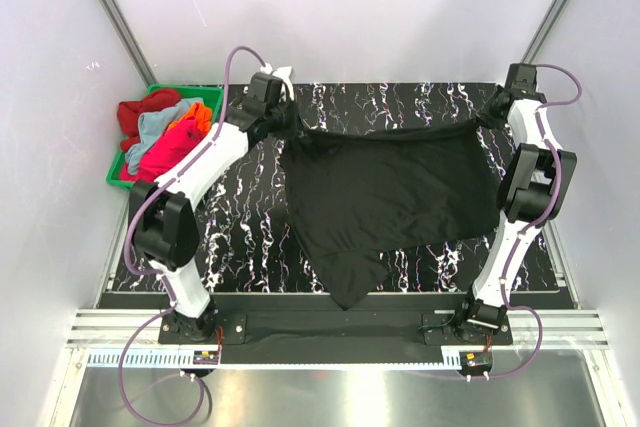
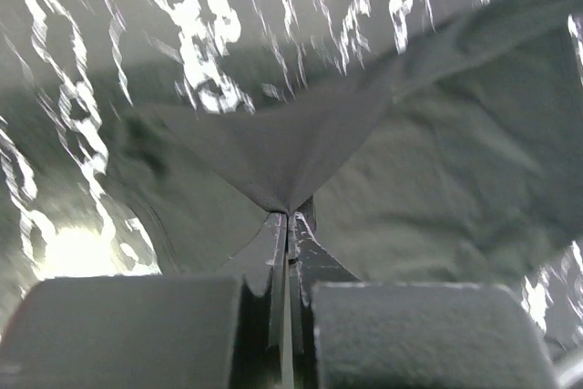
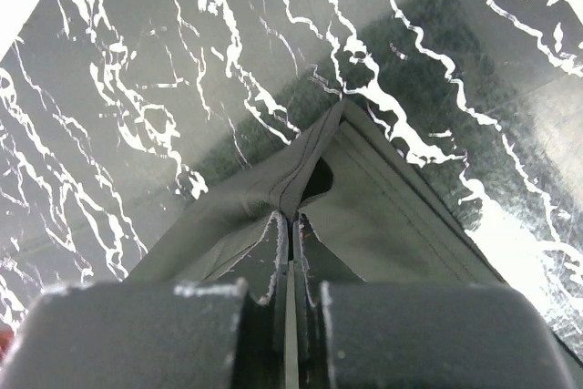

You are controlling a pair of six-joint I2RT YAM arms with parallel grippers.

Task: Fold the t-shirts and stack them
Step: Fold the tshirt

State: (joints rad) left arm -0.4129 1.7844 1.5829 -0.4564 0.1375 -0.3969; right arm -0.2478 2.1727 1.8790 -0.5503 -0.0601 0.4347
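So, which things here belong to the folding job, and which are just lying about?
Part of the job:
- black t-shirt, stretched between the left pincer and right pincer, both clamped on its far edge
- heap of coloured t-shirts (red, light blue, orange, pink)

Just lying about:
- green bin holding that heap
- marbled table

I count five t-shirts: one black t-shirt, and four heaped together, a red t-shirt, a light blue t-shirt, an orange t-shirt and a pink t-shirt; any buried under those I can't tell. One green bin. Two arms, the left arm and the right arm, and two grippers, the left gripper and the right gripper. One marbled table.
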